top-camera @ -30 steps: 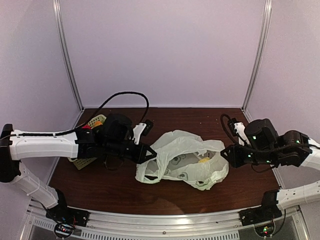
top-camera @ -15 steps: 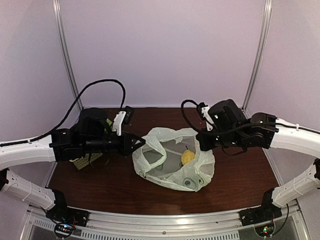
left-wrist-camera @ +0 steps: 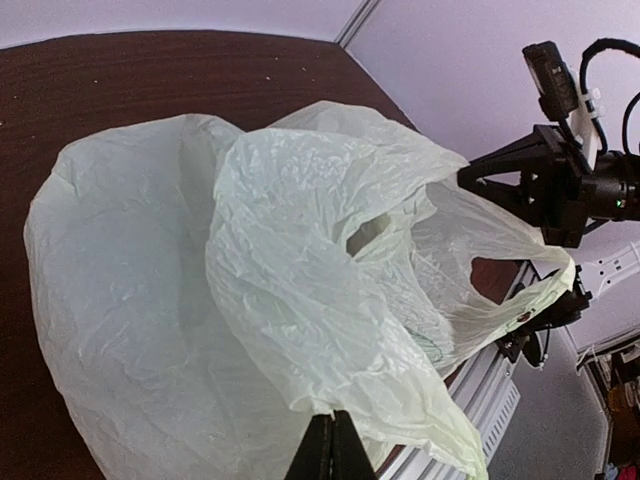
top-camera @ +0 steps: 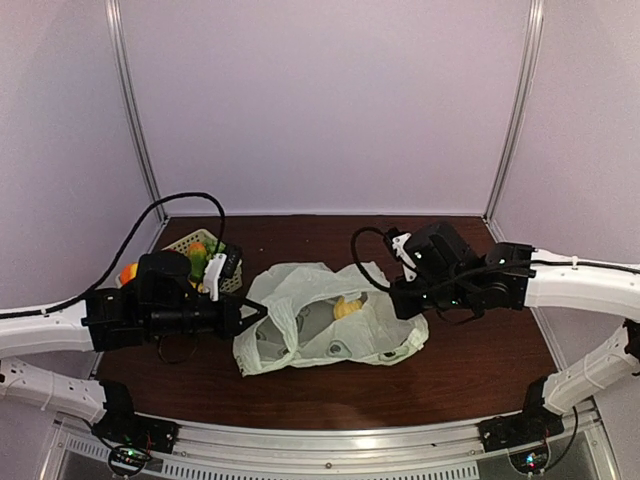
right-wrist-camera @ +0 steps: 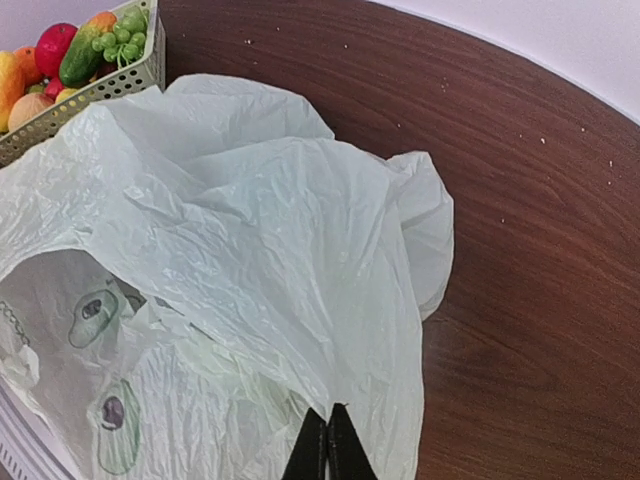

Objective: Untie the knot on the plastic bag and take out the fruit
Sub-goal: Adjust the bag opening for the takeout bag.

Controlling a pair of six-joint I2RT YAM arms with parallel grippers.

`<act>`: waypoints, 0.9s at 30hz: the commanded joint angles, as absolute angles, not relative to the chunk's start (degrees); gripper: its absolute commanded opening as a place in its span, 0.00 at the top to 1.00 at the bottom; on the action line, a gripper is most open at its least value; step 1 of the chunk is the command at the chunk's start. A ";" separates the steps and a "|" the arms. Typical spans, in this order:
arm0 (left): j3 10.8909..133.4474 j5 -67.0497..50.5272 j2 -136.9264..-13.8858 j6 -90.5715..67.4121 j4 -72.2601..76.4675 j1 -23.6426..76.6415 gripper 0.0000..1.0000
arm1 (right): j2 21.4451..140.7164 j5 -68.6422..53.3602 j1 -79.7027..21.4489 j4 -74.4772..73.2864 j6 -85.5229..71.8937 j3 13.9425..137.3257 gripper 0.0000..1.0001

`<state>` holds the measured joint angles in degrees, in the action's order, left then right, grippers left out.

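Top external: plastic bag (top-camera: 300,345) farther left

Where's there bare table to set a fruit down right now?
Bare table runs behind the plastic bag to the back wall, and along the near edge before it. Crowded on the left, around the basket and left gripper.

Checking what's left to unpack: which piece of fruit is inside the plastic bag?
The yellow fruit, visible through the open mouth of the plastic bag. The other pieces, red, orange and green, sit in the slotted basket.
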<state>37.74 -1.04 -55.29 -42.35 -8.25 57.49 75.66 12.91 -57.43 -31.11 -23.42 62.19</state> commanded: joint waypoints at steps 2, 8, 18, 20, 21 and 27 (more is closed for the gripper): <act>37.58 -3.63 -56.82 -42.58 -1.06 57.73 1.00 | 68.86 12.22 -57.10 -32.91 -25.32 59.30 0.91; 37.50 -2.11 -57.01 -44.79 2.25 57.74 1.00 | 64.59 11.35 -57.76 -35.95 -23.44 64.87 0.40; 36.83 3.49 -55.92 -49.58 -2.95 57.68 1.00 | 66.97 6.57 -65.65 -30.73 -21.97 70.07 0.30; 37.27 3.88 -56.09 -50.02 -3.23 57.72 1.00 | 69.45 6.05 -66.79 -30.30 -22.18 70.85 0.33; 37.39 4.02 -56.08 -50.20 -3.16 57.73 1.00 | 70.89 6.18 -66.99 -30.39 -22.59 71.31 0.36; 37.63 4.20 -55.72 -51.25 -3.21 57.73 1.00 | 78.40 5.85 -67.13 -26.81 -24.09 71.06 0.42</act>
